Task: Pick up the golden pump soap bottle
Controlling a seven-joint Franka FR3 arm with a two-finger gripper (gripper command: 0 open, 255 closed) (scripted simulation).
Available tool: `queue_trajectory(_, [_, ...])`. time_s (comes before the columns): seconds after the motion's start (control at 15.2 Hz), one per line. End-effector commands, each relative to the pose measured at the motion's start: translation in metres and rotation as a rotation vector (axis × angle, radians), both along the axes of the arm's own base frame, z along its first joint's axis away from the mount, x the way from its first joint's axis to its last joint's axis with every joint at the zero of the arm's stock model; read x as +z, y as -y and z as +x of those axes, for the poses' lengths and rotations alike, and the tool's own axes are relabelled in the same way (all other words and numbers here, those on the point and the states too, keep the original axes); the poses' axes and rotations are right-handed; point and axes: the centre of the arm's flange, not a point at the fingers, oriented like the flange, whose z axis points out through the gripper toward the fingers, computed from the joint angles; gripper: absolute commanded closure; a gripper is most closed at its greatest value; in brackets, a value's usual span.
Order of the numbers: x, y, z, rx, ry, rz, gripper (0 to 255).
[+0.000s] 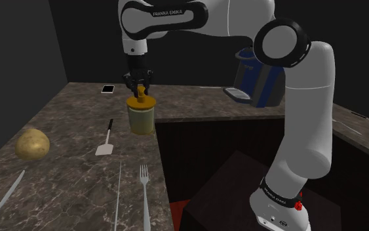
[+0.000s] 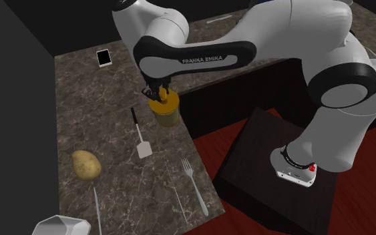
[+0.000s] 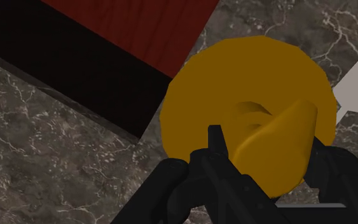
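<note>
The soap bottle (image 1: 141, 117) has a pale olive body and a golden pump top. It stands upright on the dark marble counter (image 1: 65, 177), close to the counter's edge by the stand. My black gripper (image 1: 140, 87) comes straight down onto it, fingers closed on the golden pump head. In the second exterior view the gripper (image 2: 158, 93) hides most of the pump above the bottle (image 2: 166, 115). In the wrist view the golden cap (image 3: 234, 95) lies just below the hand, and the gripper (image 3: 266, 149) clasps the pump spout from both sides.
A white spatula (image 1: 105, 146) lies just beside the bottle. Nearer the camera lie a fork (image 1: 144, 190) and a potato (image 1: 32, 144). A phone (image 1: 107, 88) sits at the counter's back. A blue and black container (image 1: 258, 79) stands behind the arm. Red floor (image 2: 213, 143) lies below the counter edge.
</note>
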Motion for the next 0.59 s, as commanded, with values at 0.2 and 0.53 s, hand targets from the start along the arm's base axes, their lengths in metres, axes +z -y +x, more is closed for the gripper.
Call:
queue_trajectory(0.2, [0.028,-0.001,0.000,0.000,0.000,0.000,255])
queue_trajectory(0.53, [0.044,-0.001,0.000,0.000,0.000,0.000,255])
